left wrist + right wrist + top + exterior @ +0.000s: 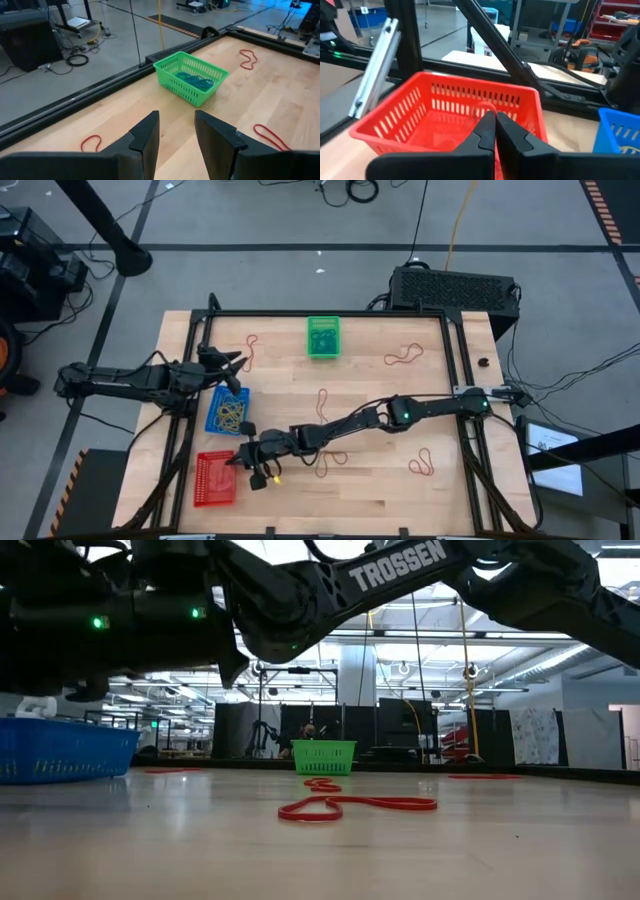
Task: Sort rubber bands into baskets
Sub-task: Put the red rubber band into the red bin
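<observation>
Three baskets are on the table: green (322, 337) at the far edge, blue (228, 412) at the left, red (216, 478) near left. Yellow-tan rubber bands (230, 417) lie in the blue basket and dark ones (195, 80) in the green (192, 75). Red rubber bands lie loose on the wood (404, 357) (323, 402) (420, 464) (350, 805). My right gripper (240, 459) (495, 116) is shut just above the red basket's (450, 115) right rim. My left gripper (236, 380) (176, 116) hovers open over the blue basket's far end, with nothing between its fingers. My right gripper has its fingertips (487, 120) closed together, level, pointing toward the table's left over the red basket. A faint reddish loop shows at the tips, but I cannot tell whether it is a band held there or part of the basket behind.
A large black box (452, 285) stands beyond the table's far right corner. A black frame rail (330, 313) runs round the table top. My right arm (400, 412) stretches across the near half. Bare wood lies at the middle and right (400, 390).
</observation>
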`<state>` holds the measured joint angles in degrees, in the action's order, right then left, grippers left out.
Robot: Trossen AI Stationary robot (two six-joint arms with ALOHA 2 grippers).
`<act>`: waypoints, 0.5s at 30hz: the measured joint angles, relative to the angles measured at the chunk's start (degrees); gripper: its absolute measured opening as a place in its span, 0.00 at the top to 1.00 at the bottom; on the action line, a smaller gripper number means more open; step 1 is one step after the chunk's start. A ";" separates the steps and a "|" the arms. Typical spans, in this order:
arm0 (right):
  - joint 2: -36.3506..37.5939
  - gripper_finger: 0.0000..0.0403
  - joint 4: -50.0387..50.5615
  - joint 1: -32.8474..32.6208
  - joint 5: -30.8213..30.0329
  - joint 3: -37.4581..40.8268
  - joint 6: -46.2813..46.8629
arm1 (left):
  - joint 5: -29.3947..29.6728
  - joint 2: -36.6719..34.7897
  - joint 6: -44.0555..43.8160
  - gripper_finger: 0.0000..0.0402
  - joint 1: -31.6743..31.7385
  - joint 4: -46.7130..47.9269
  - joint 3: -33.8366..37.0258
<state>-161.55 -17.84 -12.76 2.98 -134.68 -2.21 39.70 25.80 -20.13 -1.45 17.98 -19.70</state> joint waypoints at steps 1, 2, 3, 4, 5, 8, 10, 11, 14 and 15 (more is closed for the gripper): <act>0.06 1.00 -0.29 -0.06 0.02 -0.04 0.04 | -0.05 0.00 0.12 0.67 0.00 -0.03 0.00; 0.08 0.99 -0.72 -0.06 0.02 -0.04 0.08 | -0.11 0.00 0.58 0.67 0.00 -0.04 0.00; 0.06 0.99 -0.88 -0.08 0.04 -0.04 0.06 | -0.39 0.00 0.97 0.67 0.00 -0.02 0.00; 0.06 0.98 -0.79 -0.12 0.07 -0.04 0.06 | -0.52 0.00 0.99 0.67 0.00 0.04 0.00; 0.06 0.96 -0.70 -0.15 0.14 -0.04 0.07 | -0.54 0.00 0.99 0.67 -0.02 0.03 0.00; 0.06 0.91 -0.48 -0.10 0.13 -0.04 0.49 | -0.55 0.00 1.02 0.67 0.00 0.02 0.00; 0.06 0.86 -0.33 -0.10 0.13 -0.04 0.72 | -0.55 0.00 1.02 0.67 0.00 0.04 0.00; 0.06 0.84 -0.14 -0.08 0.13 -0.04 0.72 | -0.55 0.00 1.02 0.67 0.00 0.04 0.00; 0.07 0.77 0.58 -0.06 0.13 -0.04 0.84 | -0.55 0.00 1.03 0.67 0.00 0.04 0.00; 0.07 0.75 0.88 -0.06 0.13 -0.04 1.10 | -0.55 0.00 1.03 0.67 0.00 0.04 0.00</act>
<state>-161.48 -16.96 -12.82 3.11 -134.72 -1.11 39.16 25.80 -19.10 -1.45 18.02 -19.70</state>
